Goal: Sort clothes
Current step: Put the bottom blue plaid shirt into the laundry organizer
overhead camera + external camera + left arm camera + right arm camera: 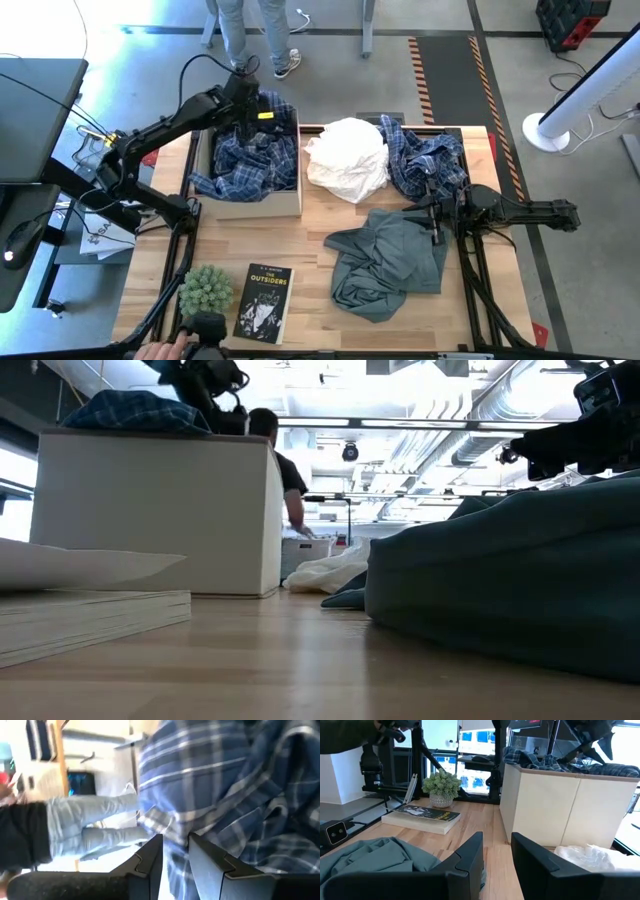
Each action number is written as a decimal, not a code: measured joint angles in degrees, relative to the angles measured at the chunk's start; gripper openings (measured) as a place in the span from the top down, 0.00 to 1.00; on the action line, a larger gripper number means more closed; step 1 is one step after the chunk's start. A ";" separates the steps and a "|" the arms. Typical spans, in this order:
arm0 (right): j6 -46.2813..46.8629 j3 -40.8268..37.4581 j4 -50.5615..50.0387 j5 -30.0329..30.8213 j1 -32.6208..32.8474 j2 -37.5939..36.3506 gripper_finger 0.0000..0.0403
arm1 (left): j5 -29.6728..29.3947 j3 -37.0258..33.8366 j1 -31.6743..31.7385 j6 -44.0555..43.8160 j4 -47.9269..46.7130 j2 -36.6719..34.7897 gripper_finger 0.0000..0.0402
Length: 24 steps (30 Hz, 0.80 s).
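Box (262, 208) holds plaid shirts (245, 160); left gripper (243, 92) above

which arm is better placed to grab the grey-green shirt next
Right. The right gripper hangs open at the grey-green shirt's edge; the left gripper is away over the box.

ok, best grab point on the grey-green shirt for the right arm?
The raised fold along the grey-green shirt's right edge, nearest the right end effector. Come straight down and pinch across the ridge.
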 joint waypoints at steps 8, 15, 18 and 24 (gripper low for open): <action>0.00 0.01 0.00 0.00 -0.02 -0.01 0.76 | 8.62 0.00 3.05 -6.44 -0.61 0.16 0.78; 0.00 -0.02 0.00 0.00 -0.02 0.02 0.76 | 10.18 0.00 3.80 -5.77 -1.19 1.86 0.96; 0.00 -0.01 0.00 -0.02 0.00 -0.01 0.76 | 10.16 0.00 3.36 -5.54 -0.46 1.87 0.98; 0.00 -0.01 0.00 -0.01 -0.01 -0.01 0.76 | 4.46 -0.04 1.05 -4.78 5.37 -1.30 1.00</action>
